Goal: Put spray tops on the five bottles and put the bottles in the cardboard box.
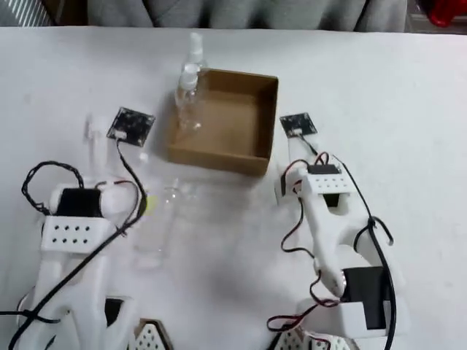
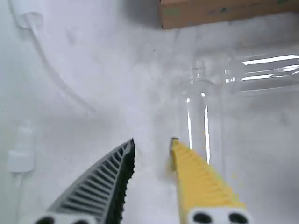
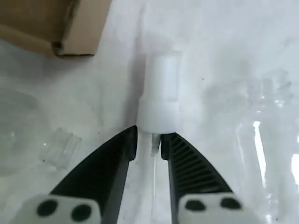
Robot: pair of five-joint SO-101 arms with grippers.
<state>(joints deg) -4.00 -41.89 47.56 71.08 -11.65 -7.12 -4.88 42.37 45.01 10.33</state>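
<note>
Right wrist view: ribbed black gripper (image 3: 148,136) pinches a white cylindrical spray top (image 3: 161,93).

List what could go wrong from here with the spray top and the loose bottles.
The right gripper pinches the spray top only low down, by its thin tube, so it might tilt or slip before it reaches a bottle neck. The clear bottle ahead of the open left gripper lies on its side and may roll away when grasped.
</note>
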